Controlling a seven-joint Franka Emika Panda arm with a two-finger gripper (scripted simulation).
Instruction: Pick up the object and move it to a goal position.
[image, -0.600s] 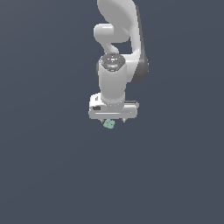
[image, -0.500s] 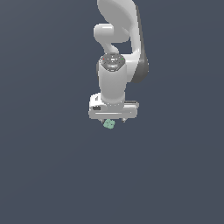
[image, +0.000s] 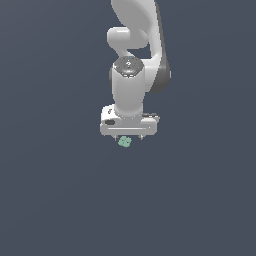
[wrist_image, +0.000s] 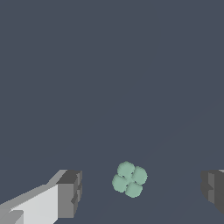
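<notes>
Mint-green knobby object (wrist_image: 130, 179), between spread fingers (wrist_image: 69, 193), touching neither

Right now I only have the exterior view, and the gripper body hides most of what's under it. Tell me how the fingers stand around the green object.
Observer: In the wrist view the gripper is open, with the mint-green object lying in the gap between its two fingers.
Operator: Say whether either pad touches it.
Observer: Neither does; dark floor shows on both sides of the object, between it and each finger.
Operator: Give me its shape.
Observer: A cluster of four small rounded knobs, seen whole in the wrist view; your view shows only a speck below the gripper.
</notes>
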